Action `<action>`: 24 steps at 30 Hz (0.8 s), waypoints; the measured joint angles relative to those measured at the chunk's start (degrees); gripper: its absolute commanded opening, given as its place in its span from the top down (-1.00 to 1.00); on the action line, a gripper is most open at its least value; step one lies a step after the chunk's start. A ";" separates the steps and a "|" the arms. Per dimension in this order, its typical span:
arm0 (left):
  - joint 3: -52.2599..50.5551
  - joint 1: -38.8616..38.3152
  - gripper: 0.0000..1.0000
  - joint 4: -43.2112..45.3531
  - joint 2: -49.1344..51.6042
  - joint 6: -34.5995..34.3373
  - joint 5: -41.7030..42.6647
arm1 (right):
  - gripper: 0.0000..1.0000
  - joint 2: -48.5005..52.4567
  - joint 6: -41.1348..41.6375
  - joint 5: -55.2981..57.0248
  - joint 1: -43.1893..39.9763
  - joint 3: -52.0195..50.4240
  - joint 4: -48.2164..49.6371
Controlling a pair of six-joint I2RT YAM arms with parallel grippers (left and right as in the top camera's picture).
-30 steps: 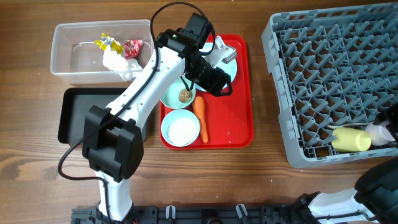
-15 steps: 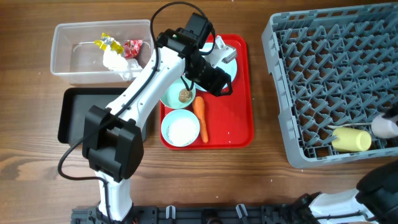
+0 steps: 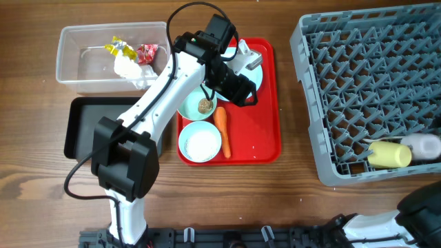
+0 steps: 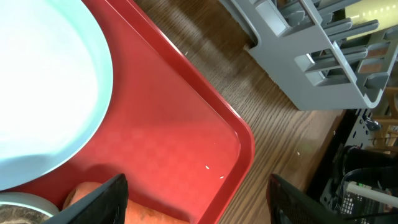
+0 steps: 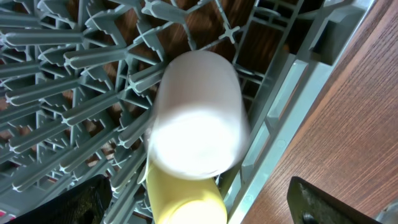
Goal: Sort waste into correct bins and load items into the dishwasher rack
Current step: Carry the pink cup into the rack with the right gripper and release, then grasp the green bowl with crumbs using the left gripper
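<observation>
My left gripper (image 3: 238, 88) (image 4: 199, 200) is open and empty, low over the red tray (image 4: 186, 118), between the light blue plate (image 4: 43, 87) and the orange carrot (image 3: 222, 131) (image 4: 93, 198). One light blue bowl holds a brown lump (image 3: 204, 105), the other holds rice (image 3: 200, 145). My right gripper (image 5: 208, 202) is open above the grey rack (image 3: 372, 83) (image 5: 74, 74). The pink cup (image 3: 424, 145) (image 5: 196, 112) is blurred and lies beside the yellow cup (image 3: 389, 155) (image 5: 186, 202) in the rack's front right corner.
The clear tub (image 3: 76, 65) at the back left holds yellow and red wrappers (image 3: 131, 50) and white tissue (image 3: 129, 67). The black tray (image 3: 83, 127) lies in front of it, partly under the left arm. Bare wood separates the red tray from the rack.
The pink cup has left my right gripper and settled next to the yellow cup. The right gripper has drawn out of the overhead view. The left arm has not moved.
</observation>
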 measured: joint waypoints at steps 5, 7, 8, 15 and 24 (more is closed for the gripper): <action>0.00 0.00 -0.43 0.00 0.00 0.00 0.00 | -0.98 0.00 0.00 -0.04 0.00 0.00 -0.15; 0.00 0.00 -0.43 0.00 0.00 0.00 0.00 | -0.99 0.00 0.00 -0.74 0.00 0.00 -0.17; 0.00 0.00 -0.43 0.00 0.00 0.00 0.00 | -0.99 0.00 0.00 -1.14 0.00 0.00 -0.17; 0.00 0.00 -0.64 0.02 0.00 0.02 -0.02 | -0.99 -7.76 -1.99 -8.83 0.90 0.00 1.33; 0.00 0.00 -0.99 0.02 0.00 0.00 -0.42 | -0.99 -16.13 -2.40 -11.10 21.59 0.09 7.13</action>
